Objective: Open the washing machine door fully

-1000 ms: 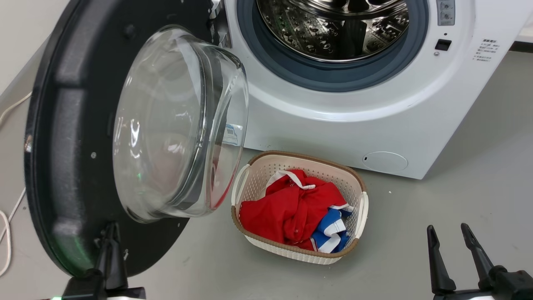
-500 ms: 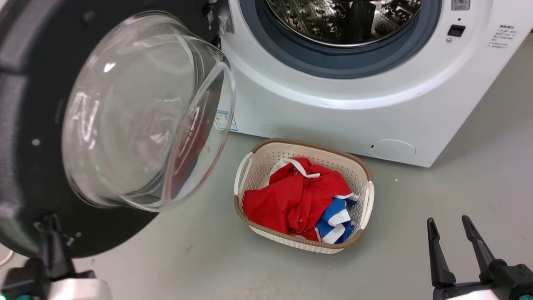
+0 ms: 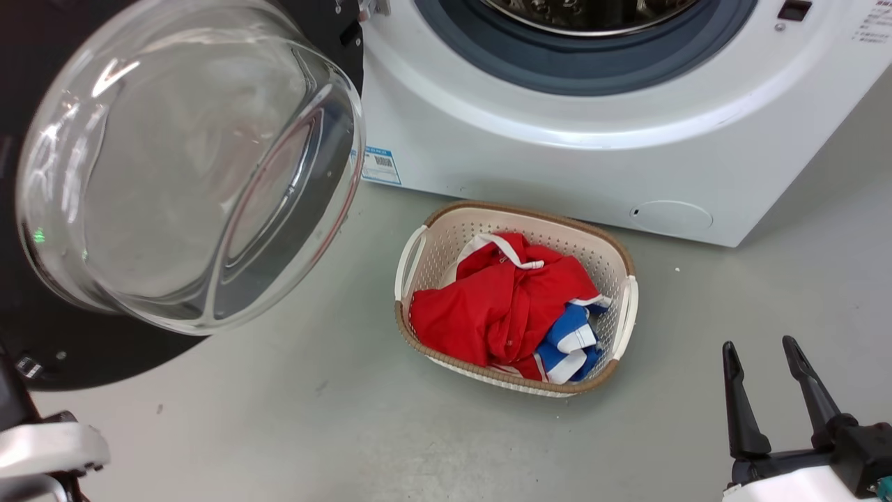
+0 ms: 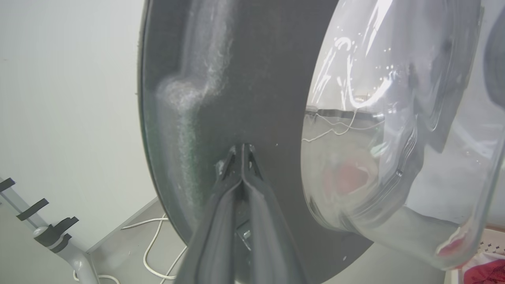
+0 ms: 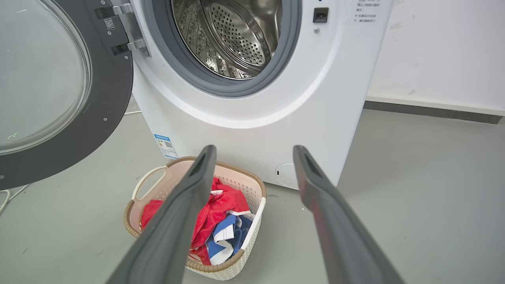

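The washing machine (image 3: 557,160) is a white front-loader with a grey-blue rubber ring (image 3: 578,66) and a steel drum (image 5: 236,35). Its round black door (image 3: 90,348) stands swung out to the left on its hinge (image 5: 130,27), the clear glass bowl (image 3: 188,160) bulging toward me. My left gripper (image 4: 242,149) is shut, its tips pressed against the door's black inner face (image 4: 244,79) beside the bowl. The pale left wrist (image 3: 49,446) sits at the lower left edge. My right gripper (image 3: 759,345) hangs open and holds nothing, low at the right, off the machine (image 5: 256,130).
A cream basket (image 3: 529,209) with red and blue clothes (image 3: 502,300) sits on the grey floor before the machine. A blue label (image 3: 380,166) marks the machine's lower left corner. White cable (image 4: 154,244) and a grey stand (image 4: 59,236) lie behind the door, near the wall.
The door has swung further out to the left with my left gripper against it. The head camera has also shifted, so machine and basket sit higher. The right gripper stays open.
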You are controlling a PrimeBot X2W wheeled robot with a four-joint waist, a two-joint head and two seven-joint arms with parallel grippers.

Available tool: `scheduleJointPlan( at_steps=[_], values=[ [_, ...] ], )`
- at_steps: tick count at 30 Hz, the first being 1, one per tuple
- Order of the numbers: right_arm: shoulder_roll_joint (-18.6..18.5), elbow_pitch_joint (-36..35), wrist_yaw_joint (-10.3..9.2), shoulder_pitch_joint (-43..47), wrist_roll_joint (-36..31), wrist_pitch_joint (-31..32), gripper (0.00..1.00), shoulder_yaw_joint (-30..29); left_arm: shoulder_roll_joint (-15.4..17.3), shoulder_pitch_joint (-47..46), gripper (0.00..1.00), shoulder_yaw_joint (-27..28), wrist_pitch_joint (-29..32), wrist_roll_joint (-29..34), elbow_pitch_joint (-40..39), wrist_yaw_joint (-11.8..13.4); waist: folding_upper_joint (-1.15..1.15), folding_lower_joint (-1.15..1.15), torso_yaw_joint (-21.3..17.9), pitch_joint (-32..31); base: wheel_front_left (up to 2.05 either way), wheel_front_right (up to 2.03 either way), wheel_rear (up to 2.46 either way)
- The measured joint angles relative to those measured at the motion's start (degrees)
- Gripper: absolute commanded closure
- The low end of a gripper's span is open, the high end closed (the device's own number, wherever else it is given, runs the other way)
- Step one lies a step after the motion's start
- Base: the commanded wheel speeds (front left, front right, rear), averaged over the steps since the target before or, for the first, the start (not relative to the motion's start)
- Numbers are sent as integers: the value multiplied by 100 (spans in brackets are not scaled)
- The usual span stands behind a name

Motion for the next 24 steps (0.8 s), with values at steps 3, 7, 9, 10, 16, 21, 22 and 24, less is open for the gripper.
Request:
scheduleJointPlan(
  at_steps=[3,7,9,10,16,21,22,24],
  values=[
    [-33,-4,0,-47,-16,0,0,15,59,-190,100,104,0,34,159,-48,0,0,6,101,0,0,0],
    [-79,-9,0,-137,-24,1,0,32,159,-443,100,259,-1,30,424,-114,0,0,4,227,0,0,0],
    [-98,-14,1,-154,-31,0,0,38,204,-558,100,348,-1,20,556,-164,0,0,-4,285,0,0,0],
    [-107,-14,0,-160,-31,1,0,42,229,-608,100,389,-1,20,622,-174,0,0,-10,311,0,0,0],
    [-156,-21,0,-221,-35,1,0,58,316,-867,100,632,-1,-12,929,-266,0,0,-49,432,0,0,0],
    [-196,-27,0,-272,-63,0,0,53,459,-1109,100,786,0,-10,1206,-399,0,0,-61,526,0,0,0],
    [-201,-29,0,-276,-70,0,0,57,487,-1162,100,814,0,-9,1267,-415,0,0,-63,542,0,0,0],
    [-211,-25,0,-290,-74,0,0,68,536,-1265,100,867,0,-1,1395,-465,0,0,-67,569,0,0,0]
  ],
)
